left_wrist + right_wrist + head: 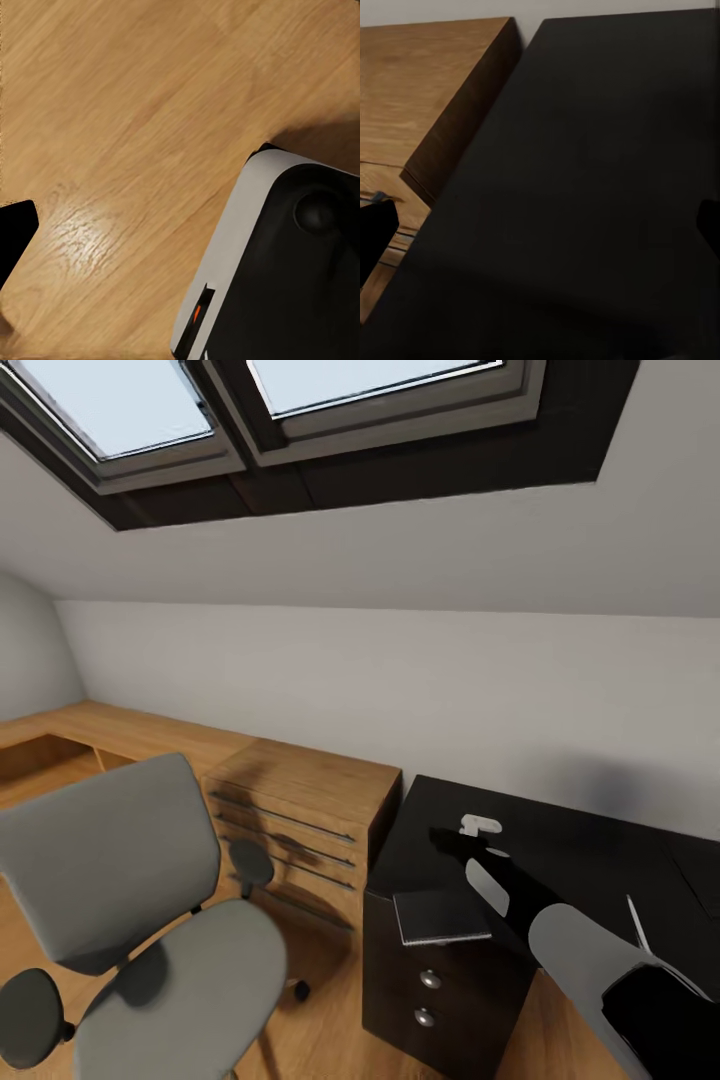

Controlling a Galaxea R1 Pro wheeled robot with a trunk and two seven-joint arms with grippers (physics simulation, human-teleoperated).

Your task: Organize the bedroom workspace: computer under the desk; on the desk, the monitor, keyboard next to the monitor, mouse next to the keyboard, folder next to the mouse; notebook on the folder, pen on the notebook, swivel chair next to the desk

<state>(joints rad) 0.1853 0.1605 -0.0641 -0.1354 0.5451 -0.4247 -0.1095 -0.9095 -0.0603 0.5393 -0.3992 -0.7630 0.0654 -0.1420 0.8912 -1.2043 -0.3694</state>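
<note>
On the black table [590,850] lie the notebook [440,916] and pen [637,923] — right-hand fingers [452,842] spread above it; the left wrist view adds floor [112,112], left fingers' state unclear.

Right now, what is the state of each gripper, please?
Left gripper: open, holding nothing.
Right gripper: open, holding nothing, above the desk.

From my feed the swivel chair [140,920] is cut off at the bottom edge, base out of sight. The counter [560,840] runs off the left edge. My right end effector [478,842] has its jaws open.
</note>
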